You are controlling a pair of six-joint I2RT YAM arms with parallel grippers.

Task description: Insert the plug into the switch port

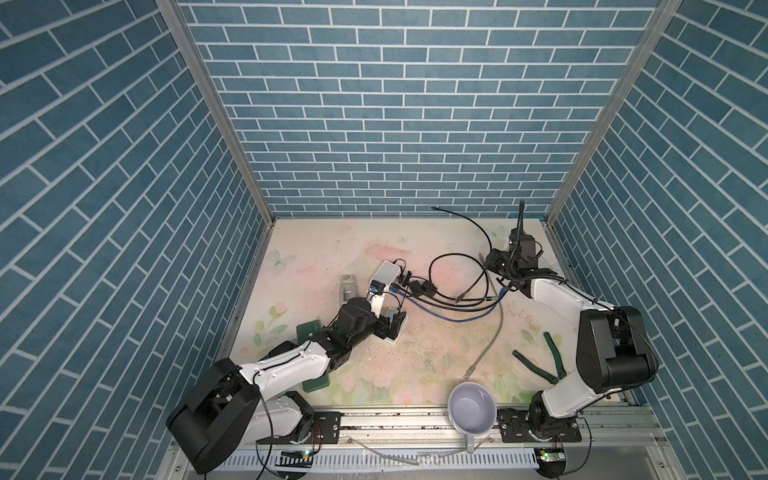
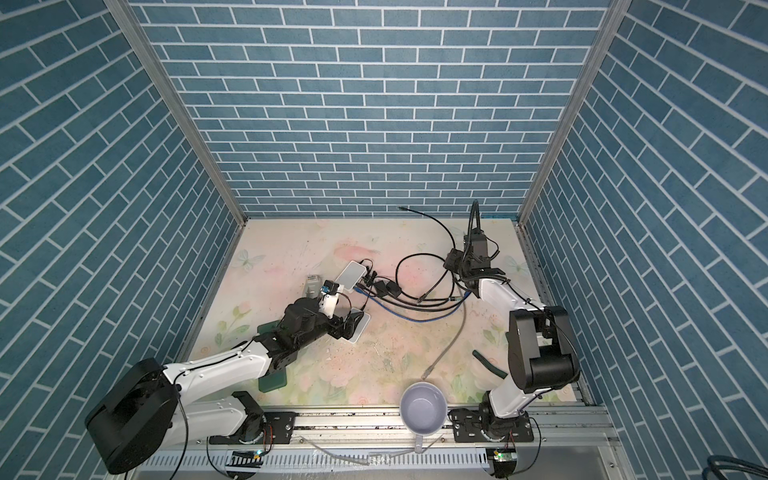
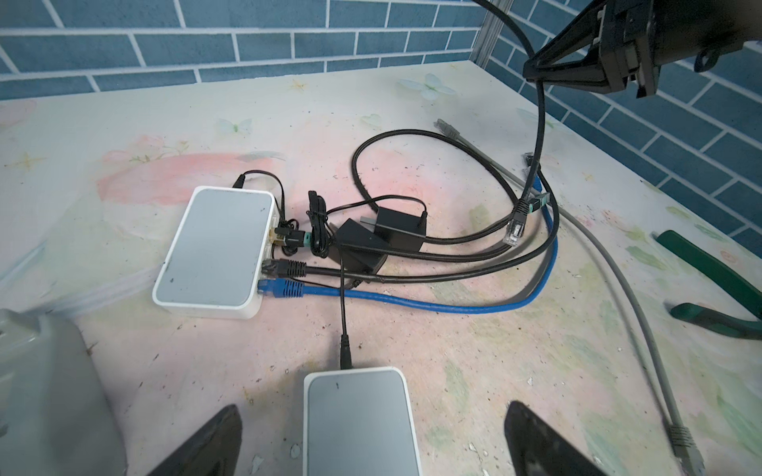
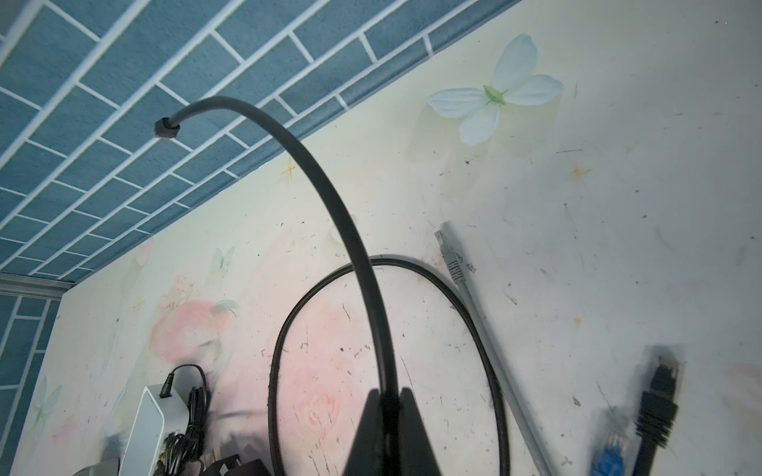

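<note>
left wrist, blk adapters beside switch ports

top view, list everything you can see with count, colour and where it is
switches: 2, white with grey tops; far switch mid table, cables plugged in; near switch closer to the front
black cables: several, tangled right of far switch; held black cable arcs up toward the back wall
blue cable: 1, plugged into far switch
grey cable: 1, loose, right half of table
power adapters: 2, black, beside far switch
pliers: 1, green handles, right front
mug: 1, pale lilac, front edge
green pads: 2, under left arm
grey box: 1, left of far switch
left end effector: open, astride near switch
right end effector: shut on held black cable
</note>
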